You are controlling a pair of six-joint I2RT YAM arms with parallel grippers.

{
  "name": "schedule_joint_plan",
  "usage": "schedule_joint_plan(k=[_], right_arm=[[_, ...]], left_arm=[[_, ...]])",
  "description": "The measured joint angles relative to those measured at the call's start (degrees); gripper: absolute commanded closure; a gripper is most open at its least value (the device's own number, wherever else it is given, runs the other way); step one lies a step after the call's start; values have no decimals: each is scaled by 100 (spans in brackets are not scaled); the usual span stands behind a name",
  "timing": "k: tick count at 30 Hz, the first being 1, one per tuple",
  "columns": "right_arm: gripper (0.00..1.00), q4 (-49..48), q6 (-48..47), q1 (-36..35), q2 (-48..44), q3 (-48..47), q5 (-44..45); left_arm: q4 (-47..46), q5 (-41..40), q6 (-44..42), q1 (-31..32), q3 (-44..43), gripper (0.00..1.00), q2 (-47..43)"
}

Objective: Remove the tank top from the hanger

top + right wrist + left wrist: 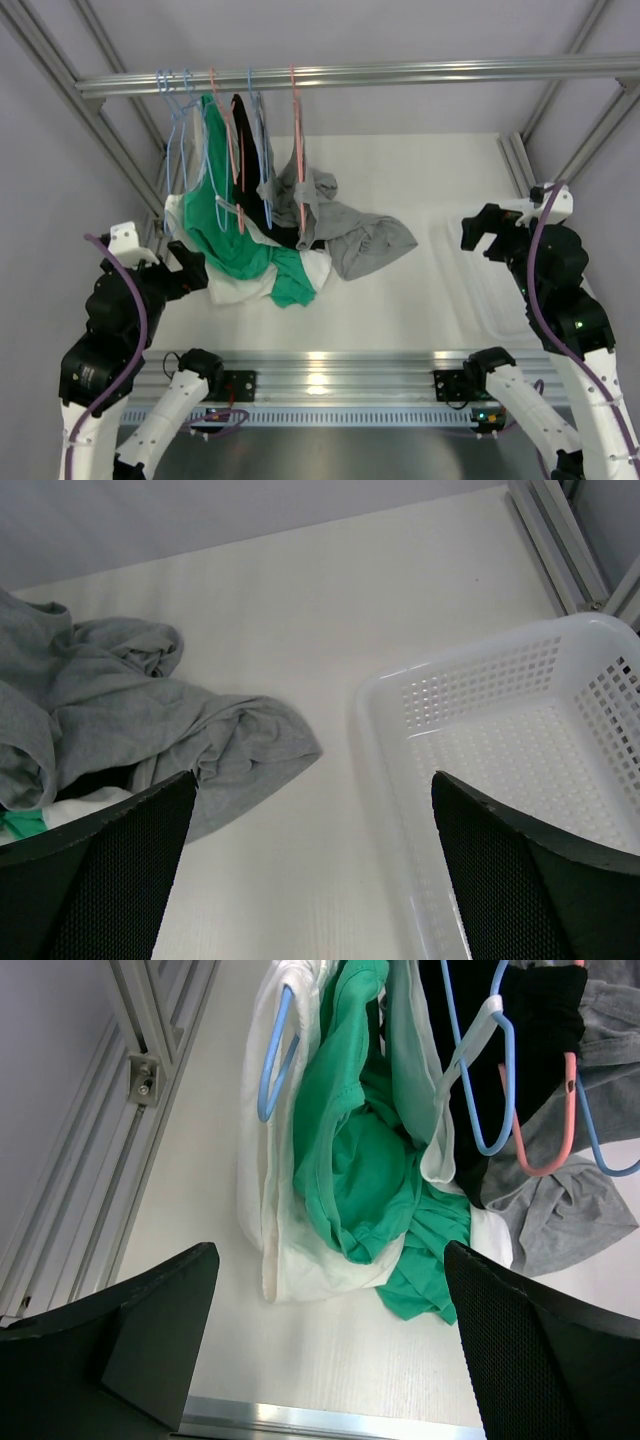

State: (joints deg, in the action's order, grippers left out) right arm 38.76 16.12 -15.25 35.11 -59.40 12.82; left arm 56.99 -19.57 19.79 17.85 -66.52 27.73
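Several tank tops hang from hangers on the metal rail (350, 75) and drape onto the table: a white one (235, 290), a green one (225, 235), a black one (250, 170) and a grey one (365, 240). Blue hangers (180, 110) and two pink hangers (297, 150) carry them. My left gripper (190, 270) is open and empty, just left of the pile; its wrist view shows the green top (360, 1160), white top (300, 1270) and a blue hanger (272, 1060) ahead of the gripper (330, 1360). My right gripper (480, 235) is open and empty at the right, apart from the clothes.
A white perforated basket (375, 730) sits on the table under my right gripper (315, 870), faint in the top view (470, 300). The grey top (130, 710) lies left of it. Frame posts stand at both sides; an aluminium rail runs along the near edge.
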Motion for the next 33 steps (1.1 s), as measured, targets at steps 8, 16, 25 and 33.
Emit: schedule_joint_plan(k=[8, 16, 25, 33], right_arm=[[1, 7, 0, -2, 35, 2, -57], [1, 13, -4, -2, 240, 2, -415], [1, 15, -44, -2, 238, 2, -656], [1, 11, -46, -2, 317, 26, -861]], left_arm=[[22, 308, -44, 0, -1019, 1, 332], [-2, 1386, -282, -4, -3862, 3, 2328], [-44, 2398, -286, 219, -6395, 10, 5184], [-22, 859, -649, 1832, -6343, 16, 6297]])
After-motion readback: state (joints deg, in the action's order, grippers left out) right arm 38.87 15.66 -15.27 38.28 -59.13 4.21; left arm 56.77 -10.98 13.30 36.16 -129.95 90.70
